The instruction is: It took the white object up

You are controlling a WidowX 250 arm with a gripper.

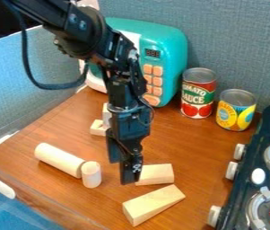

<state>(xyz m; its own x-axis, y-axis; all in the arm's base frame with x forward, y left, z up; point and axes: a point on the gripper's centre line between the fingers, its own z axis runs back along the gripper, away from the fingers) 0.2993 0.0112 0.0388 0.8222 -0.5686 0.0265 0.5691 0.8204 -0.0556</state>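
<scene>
The arm runs out of view at the top and covers part of the teal toy microwave (172, 42). Two pale blocks (98, 128) behind the arm are partly hidden, and the gripper (122, 172) covers one end of a shorter wooden block (157, 174). How far open the gripper is, and whether it has hold of anything, I cannot tell; it hangs low over the counter (185, 148), well apart from the white object (258, 176). The dark stove (240, 202) is cut off at the right and bottom.

The counter is brown wood, with grey-blue fabric panels (239, 45) behind it. A tomato sauce can (198, 93) and a yellow-labelled can (236, 110) stand near its far right corner. Toward its near left edge a wooden cylinder (59, 159) lies beside a short upright one (91, 174); a long wedge block (153, 204) lies toward the near edge.

The white object is small, smooth and oval. It sits on the stove near its left edge, between the middle knob (232, 170) and the burner rings (268, 196).
</scene>
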